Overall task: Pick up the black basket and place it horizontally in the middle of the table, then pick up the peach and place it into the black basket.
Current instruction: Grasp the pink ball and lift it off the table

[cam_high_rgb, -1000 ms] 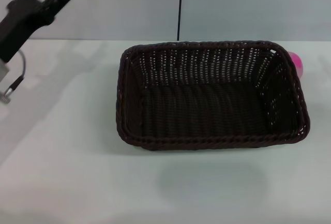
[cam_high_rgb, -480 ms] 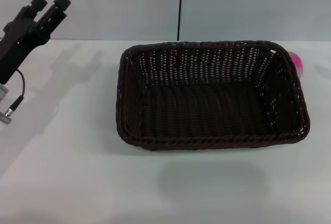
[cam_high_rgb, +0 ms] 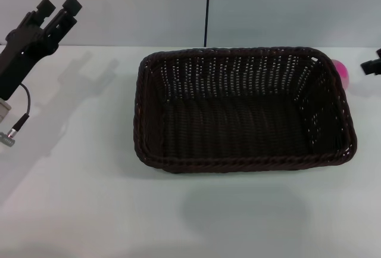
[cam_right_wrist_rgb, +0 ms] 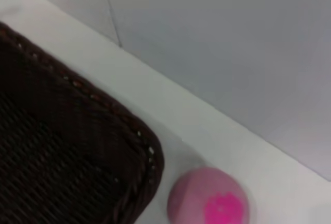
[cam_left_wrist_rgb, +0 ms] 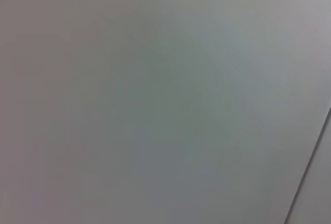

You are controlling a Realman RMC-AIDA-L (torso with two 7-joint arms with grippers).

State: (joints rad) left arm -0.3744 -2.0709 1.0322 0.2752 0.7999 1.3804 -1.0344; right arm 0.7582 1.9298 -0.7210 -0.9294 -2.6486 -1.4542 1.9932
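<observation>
Left claw (cam_high_rgb: 58,6) is raised at the far left of the bench (cam_high_rgb: 77,198), fingers parted, gripping nothing. The black basket (cam_high_rgb: 241,109) sits lengthwise mid-bench, nothing inside it. The peach (cam_high_rgb: 342,72) lies just beside its far right corner. The right claw (cam_high_rgb: 372,64) peeks in at the right edge near the peach; can't tell its opening.

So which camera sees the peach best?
The right wrist view: the peach shows almost whole, beside the basket. The head view shows only a pink sliver behind the basket's rim. The left wrist view shows none of it.
</observation>
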